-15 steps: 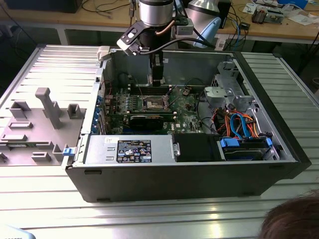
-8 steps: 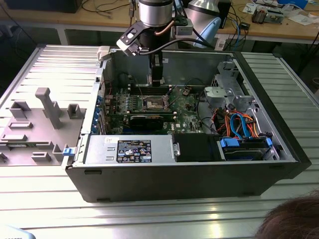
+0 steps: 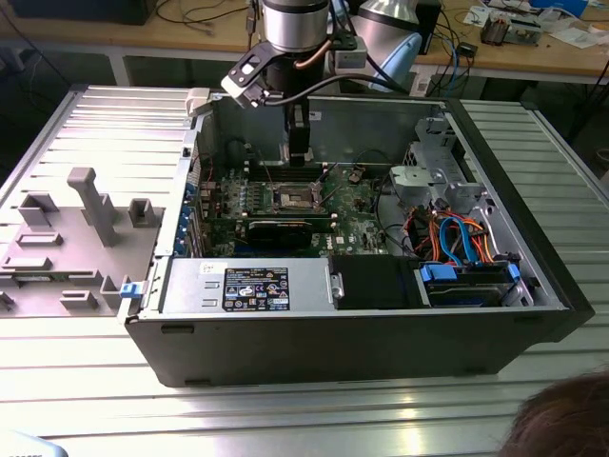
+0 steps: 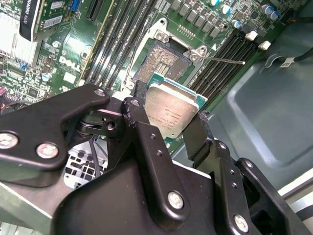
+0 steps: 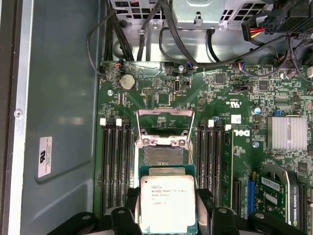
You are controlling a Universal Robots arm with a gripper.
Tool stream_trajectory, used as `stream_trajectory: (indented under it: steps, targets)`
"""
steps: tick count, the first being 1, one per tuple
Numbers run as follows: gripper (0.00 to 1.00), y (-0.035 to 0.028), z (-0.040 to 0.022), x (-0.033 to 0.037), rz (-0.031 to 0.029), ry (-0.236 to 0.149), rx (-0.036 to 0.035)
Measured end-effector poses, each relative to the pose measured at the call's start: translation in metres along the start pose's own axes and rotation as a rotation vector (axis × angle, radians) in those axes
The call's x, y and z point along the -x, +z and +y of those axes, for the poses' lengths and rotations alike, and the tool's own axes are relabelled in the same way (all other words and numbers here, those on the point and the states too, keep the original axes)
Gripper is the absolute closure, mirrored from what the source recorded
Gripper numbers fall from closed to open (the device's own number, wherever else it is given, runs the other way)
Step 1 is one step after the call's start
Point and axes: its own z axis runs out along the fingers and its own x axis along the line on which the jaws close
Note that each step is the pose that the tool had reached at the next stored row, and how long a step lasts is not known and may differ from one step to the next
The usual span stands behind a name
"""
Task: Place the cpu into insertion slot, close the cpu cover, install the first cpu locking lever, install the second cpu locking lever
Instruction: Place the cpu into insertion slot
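My gripper [image 5: 167,198] is shut on the cpu [image 5: 167,203], a flat square chip with a silver-grey top, its black fingers [image 4: 136,108] pressing two opposite edges. In both wrist views the cpu [image 4: 171,107] hangs just short of the bare insertion slot [image 5: 161,155] on the green motherboard, not over it. The cpu cover [image 5: 165,128] stands open at the slot's far side. A thin locking lever [image 4: 225,59] sticks out beside the slot [image 4: 164,61]. In the exterior view the gripper [image 3: 298,157] reaches down into the open computer case above the slot [image 3: 293,198].
Black memory slots [image 5: 115,166] flank the socket on both sides. A long black expansion card [image 3: 285,228], a power supply [image 3: 243,286] and a drive cage with coloured cables [image 3: 457,238] fill the case. A grey fixture tray [image 3: 76,228] lies at the exterior view's left. A person's head [image 3: 561,419] is in the lower right corner.
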Motion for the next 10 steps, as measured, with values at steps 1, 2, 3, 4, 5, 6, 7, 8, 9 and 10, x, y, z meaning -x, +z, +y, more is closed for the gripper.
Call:
stream_trajectory:
  steps: [1,2,3,4,5,6,7,8,9,10]
  targets:
    - [0.45,0.0001,-0.0001,0.0000,0.0001,0.000,0.0001]
    - [0.45,0.0002,-0.0002,0.0000,0.0000,0.000,0.0001]
    - [0.45,0.0004,-0.0004,0.0000,0.0001,0.000,0.0001]
    - [0.45,0.0005,-0.0005,0.0000,0.0001,0.000,0.0000]
    - [0.45,0.0008,-0.0007,0.0000,0.0001,0.000,0.0000]
    - [0.45,0.0012,-0.0009,0.0000,0.0001,0.000,0.0001]
    - [0.45,0.0013,-0.0011,0.0000,0.0001,0.000,0.0000]
    - [0.45,0.0014,-0.0012,0.0000,0.0001,0.000,0.0000]
    - [0.45,0.0015,-0.0014,0.0000,0.0000,0.000,0.0001]
    - [0.45,0.0016,-0.0015,0.0000,0.0001,0.000,0.0001]
